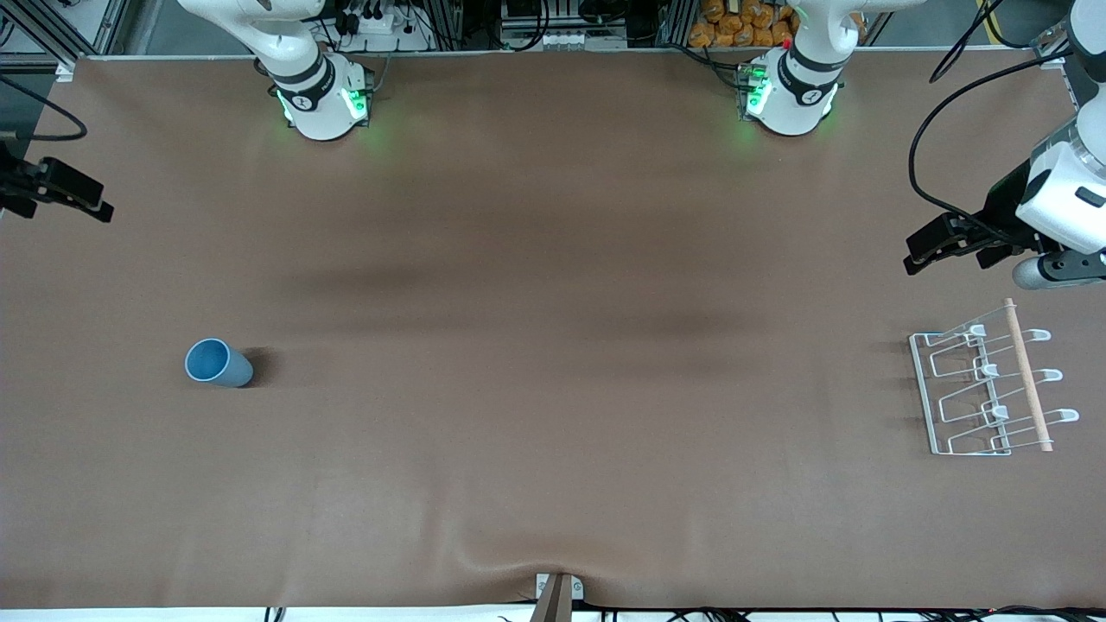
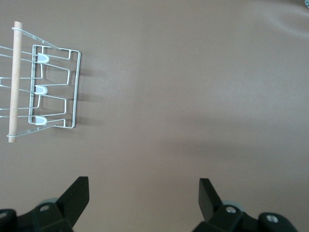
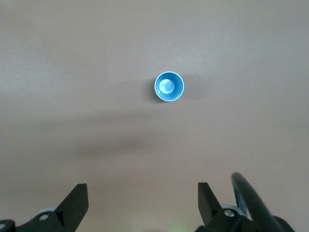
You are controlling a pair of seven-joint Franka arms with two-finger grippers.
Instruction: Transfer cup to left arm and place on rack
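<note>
Cup (image 1: 218, 362) upright at table's 9 o'clock — likely light, stiff, slick plastic; pinch across rim wall. Rack (image 1: 985, 393) at 3 o'clock. Left gripper (image 1: 937, 246) above rack's end, right gripper (image 1: 65, 194) above cup's end — both jaws wide, empty.

No text, label, brand or number can be read on anything in these views.

The brown table (image 1: 553, 484) carries an upright blue cup (image 1: 218, 362) and a white rack (image 1: 985, 393), well apart.

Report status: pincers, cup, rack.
Both pincers open, empty: left near rack, right above cup. Cup upright on table. Nothing between.
</note>
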